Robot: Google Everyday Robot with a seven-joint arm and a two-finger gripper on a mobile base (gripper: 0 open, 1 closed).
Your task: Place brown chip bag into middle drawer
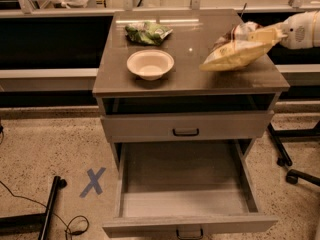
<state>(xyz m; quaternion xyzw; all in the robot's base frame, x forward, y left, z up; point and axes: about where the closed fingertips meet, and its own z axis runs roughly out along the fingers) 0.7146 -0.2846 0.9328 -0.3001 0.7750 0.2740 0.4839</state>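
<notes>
The brown chip bag (235, 51) looks tan and yellow with a dark upper end. It hangs tilted just over the right part of the cabinet top (200, 76). My gripper (278, 34) comes in from the right edge, opening at the bag's right end, on a white arm. Below a closed drawer (186, 126), an open drawer (185, 184) is pulled far out toward the camera and is empty. The bag is behind and above this open drawer, not over it.
A white bowl (150, 64) sits on the left of the cabinet top, with a small green bag (147, 32) behind it. An open slot shows under the top. A blue X (93, 181) marks the floor at left. Chair legs (295, 169) stand at right.
</notes>
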